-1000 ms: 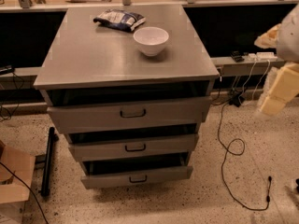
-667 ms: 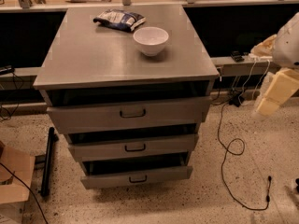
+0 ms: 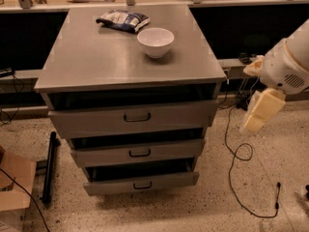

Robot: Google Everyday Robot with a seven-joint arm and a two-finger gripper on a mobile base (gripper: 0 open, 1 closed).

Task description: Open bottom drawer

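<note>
The grey three-drawer cabinet [image 3: 130, 62] stands in the middle of the view. The bottom drawer [image 3: 142, 183] is the lowest grey front with a small dark loop handle [image 3: 142, 185]. A dark gap shows above it. The middle drawer [image 3: 137, 152] and the top drawer [image 3: 135, 117] sit above it with like handles. My gripper [image 3: 260, 112] hangs at the right of the cabinet, level with the top and middle drawers, well apart from the cabinet and touching nothing. The arm's white body [image 3: 289, 64] is above it.
A white bowl [image 3: 155, 41] and a dark snack bag [image 3: 123, 20] lie on the cabinet top. A black cable [image 3: 236, 153] loops on the speckled floor at the right. A cardboard box [image 3: 14, 187] and a black bar [image 3: 48, 168] stand at the left. A counter runs behind.
The arm and gripper have shifted a little left and down, closer to the cabinet's right side. The drawers, bowl and bag have not moved.
</note>
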